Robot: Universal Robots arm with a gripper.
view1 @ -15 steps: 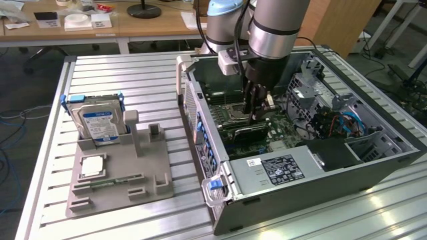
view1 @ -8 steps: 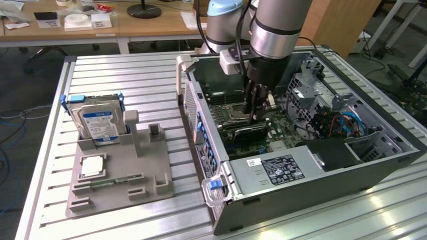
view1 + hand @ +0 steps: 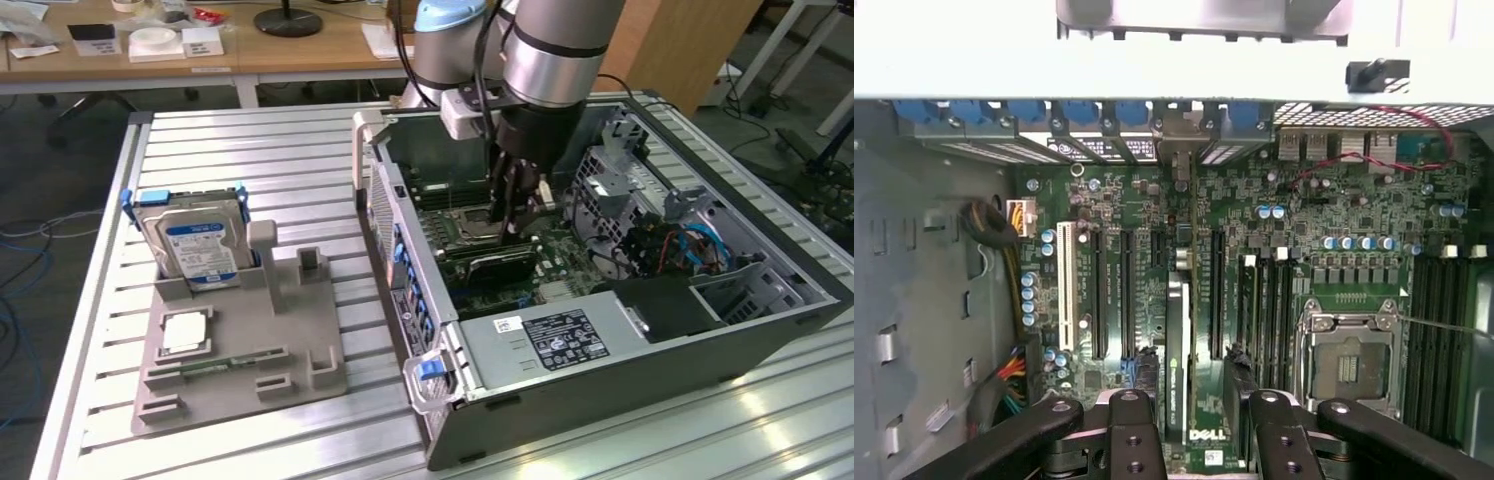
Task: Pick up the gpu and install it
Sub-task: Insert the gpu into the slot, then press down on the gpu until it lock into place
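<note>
Hand (image 3: 1191,425) one, fingers apart, astride one gpu (image 3: 1176,350) standing in motherboard (image 3: 1334,215) slot; one hard drive (image 3: 196,250) outside case.

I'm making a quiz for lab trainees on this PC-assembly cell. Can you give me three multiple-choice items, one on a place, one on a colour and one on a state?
1. Where is the gpu?
A. Lying outside the case
B. Held in the air above the case
C. Standing edge-on on the motherboard inside the case

2. What colour is the label on the hard drive?
A. Red
B. Blue and white
C. Yellow

3. How does the gripper stand?
A. Open, its fingers either side of the gpu
B. Shut on the hard drive
C. Shut on a cable

Answers:
1 C, as the wrist view shows the card upright among the slots.
2 B, as the exterior view shows that label.
3 A, as gaps show between each finger and the card.
</note>
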